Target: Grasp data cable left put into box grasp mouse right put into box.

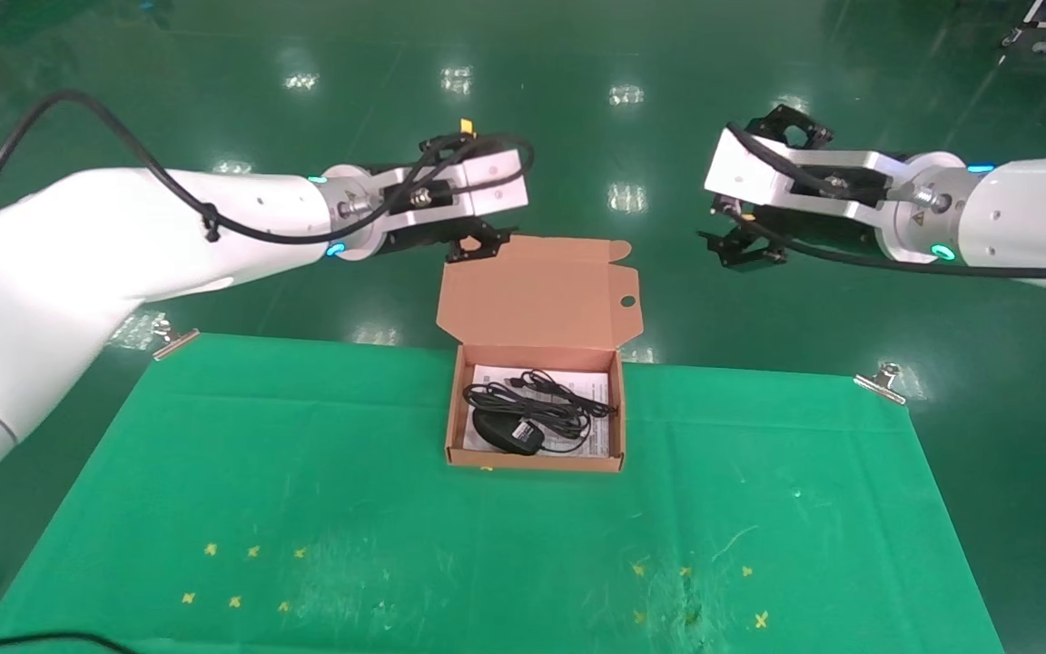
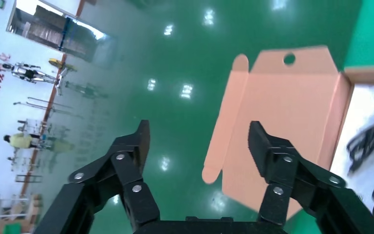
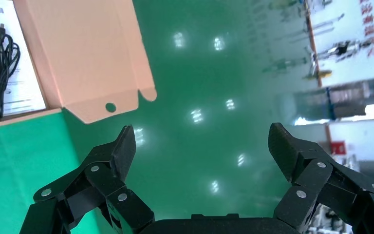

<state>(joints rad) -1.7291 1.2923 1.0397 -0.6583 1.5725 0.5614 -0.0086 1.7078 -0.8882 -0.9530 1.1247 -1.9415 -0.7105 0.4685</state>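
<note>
Both empty: left hand (image 2: 197,141) and right hand (image 3: 202,146) hung released; floppy light cable (image 1: 568,409) and rigid mouse (image 1: 507,431) lay boxed (image 1: 532,461)

data cable (image 1: 537,392): tangled with mouse cord, cannot separate | mouse (image 1: 507,432): partly under cords | leaflet (image 1: 597,386): print unreadable

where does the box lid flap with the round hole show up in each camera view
Head view: the lid flap stands open at centre, behind the box, between the two raised grippers.
Left wrist view: the flap sits right of centre, beyond the open left gripper.
Right wrist view: the flap sits beside the leaflet, past the open right gripper.
Shared landmark: the round hole near the flap's outer edge.
</note>
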